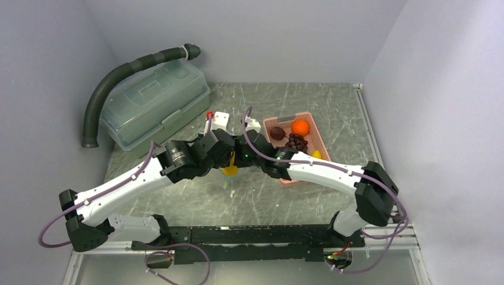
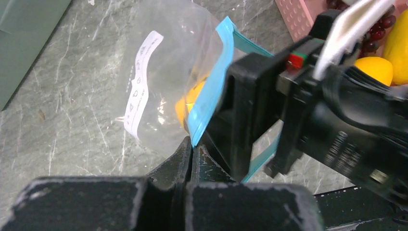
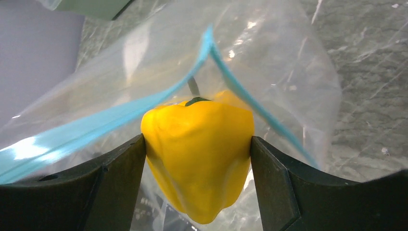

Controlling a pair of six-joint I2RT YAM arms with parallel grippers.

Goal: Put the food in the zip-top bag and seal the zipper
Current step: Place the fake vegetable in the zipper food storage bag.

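Grey walls (image 1: 267,35) enclose a marbled grey-green worktop (image 1: 279,196). At its back left a large translucent green lidded box (image 1: 156,101) is set, with a black corrugated hose (image 1: 119,74) arched beside it. Over the middle of the worktop the left arm (image 1: 125,184) and right arm (image 1: 324,172) are brought head to head, an arrangement judged to let one hold the bag while the other loads it. A pink perforated basket (image 1: 288,117) is placed just beside the right arm, within easy reach as the supply.

The clear zip-top bag (image 2: 163,57) is held between the two arms, its white label patch (image 2: 142,82) turned toward the left wrist camera. The left jaws are pressed fully together on the near end of the teal zipper (image 2: 211,91), a hold judged to keep the mouth lifted and spread. The right jaws are set wide and clamped on both flanks of a yellow toy pepper (image 3: 199,163). It is presented stem forward at the parted zipper lips, and how far inside it sits cannot be told.

Not yet bagged, an orange (image 1: 301,127), a grape bunch (image 1: 297,142), a dark round fruit (image 1: 277,133) and a yellow piece (image 1: 316,154) lie in the basket. The zipper is seen unsealed.
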